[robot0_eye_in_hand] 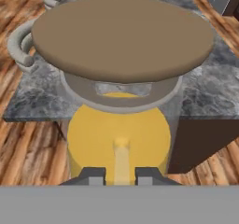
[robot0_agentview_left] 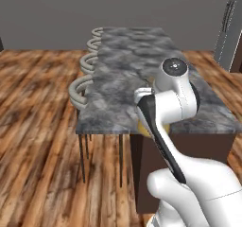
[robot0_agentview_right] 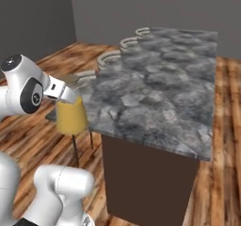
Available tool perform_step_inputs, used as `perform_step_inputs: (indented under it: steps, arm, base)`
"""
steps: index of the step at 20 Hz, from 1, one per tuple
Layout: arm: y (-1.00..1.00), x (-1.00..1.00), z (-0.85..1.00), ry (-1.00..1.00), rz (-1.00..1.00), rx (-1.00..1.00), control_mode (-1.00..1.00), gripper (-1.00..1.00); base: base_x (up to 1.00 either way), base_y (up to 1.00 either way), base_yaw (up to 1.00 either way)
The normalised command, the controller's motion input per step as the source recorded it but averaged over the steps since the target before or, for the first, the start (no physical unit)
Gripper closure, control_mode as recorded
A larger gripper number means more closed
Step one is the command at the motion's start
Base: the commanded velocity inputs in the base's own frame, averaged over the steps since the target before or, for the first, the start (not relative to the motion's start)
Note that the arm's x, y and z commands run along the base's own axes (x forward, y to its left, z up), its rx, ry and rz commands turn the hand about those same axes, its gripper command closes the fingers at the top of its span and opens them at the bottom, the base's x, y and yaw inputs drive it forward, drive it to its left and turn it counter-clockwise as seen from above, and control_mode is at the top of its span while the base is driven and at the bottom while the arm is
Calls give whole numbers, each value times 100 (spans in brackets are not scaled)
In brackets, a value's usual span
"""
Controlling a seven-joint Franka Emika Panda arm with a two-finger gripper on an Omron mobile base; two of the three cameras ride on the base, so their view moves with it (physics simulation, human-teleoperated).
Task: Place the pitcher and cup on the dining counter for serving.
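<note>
Hand view has the gripper (robot0_eye_in_hand: 120, 174) apparently clamped on the cone-shaped orange-yellow pitcher (robot0_eye_in_hand: 119, 134), flat brown lid (robot0_eye_in_hand: 121, 36) just ahead, marbled dining counter (robot0_eye_in_hand: 210, 97) beyond.

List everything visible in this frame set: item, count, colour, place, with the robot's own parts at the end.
pitcher: one, orange-yellow body, clear neck, flat round brown lid; held in the air off the near left corner of the dining counter, not yet set down.
dining counter: one, grey marbled top on a dark brown base; runs away from the robot, mid-scene.
stools: four curved pale backs on thin dark legs, in a row along the counter's left side.
floor: brown wood planks, all around the counter.
walls: grey, behind the counter.
tall cabinet: one, grey with dark handles, far right.
arm: one, white with dark joints, reaching to the counter's near end.
claw: one, dark finger tips, closed on the pitcher.
</note>
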Motion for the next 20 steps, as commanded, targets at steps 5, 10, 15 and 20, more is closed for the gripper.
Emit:
perform_step_inputs:
  steps: [5, 10, 15, 20]
  arm:
    - [0, 0, 0, 0, 0, 0, 100, 100]
    - [0, 0, 0, 0, 0, 0, 100, 100]
    - [-12, 77, -5, 1, 2, 0, -100, 100]
    - [-25, 100, -25, 4, 31, 0, -100, 100]
  base:
    - [87, 6, -12]
    - [64, 0, -4]
    - [14, 0, 0]
    - [0, 0, 0]
